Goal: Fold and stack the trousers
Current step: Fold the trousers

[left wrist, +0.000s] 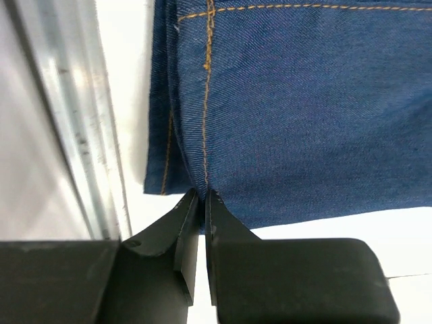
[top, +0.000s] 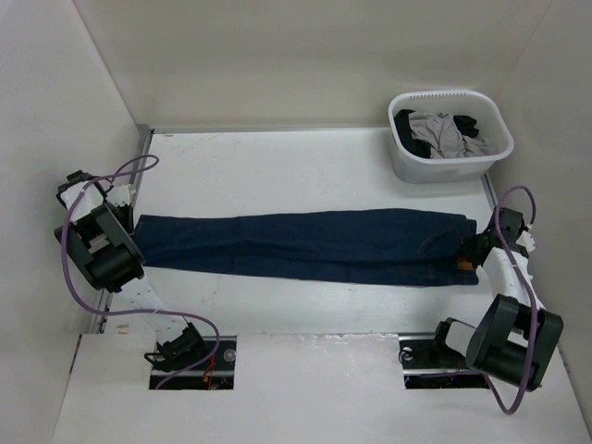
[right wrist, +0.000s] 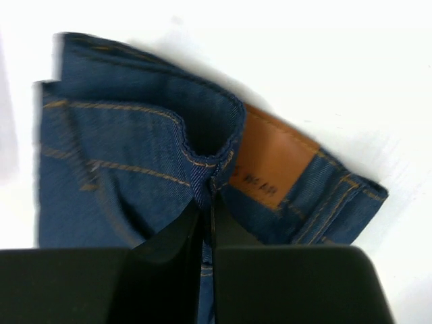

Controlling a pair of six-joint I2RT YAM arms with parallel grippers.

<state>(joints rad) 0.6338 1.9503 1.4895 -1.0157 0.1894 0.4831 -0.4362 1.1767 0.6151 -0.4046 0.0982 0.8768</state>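
The trousers (top: 305, 243), dark navy jeans, lie stretched flat across the table, legs doubled, hems at the left and waist at the right. My left gripper (top: 125, 225) is at the hem end. In the left wrist view it (left wrist: 202, 196) is shut on the hem edge of the trousers (left wrist: 304, 115), pinching the cloth beside the orange seam. My right gripper (top: 474, 248) is at the waist end. In the right wrist view it (right wrist: 210, 202) is shut on the waistband of the trousers (right wrist: 135, 169), next to the brown leather patch (right wrist: 273, 162).
A white laundry basket (top: 450, 135) holding grey and dark clothes stands at the back right. A metal rail (left wrist: 74, 128) runs along the table's left edge, right beside the hems. White walls enclose the table on three sides.
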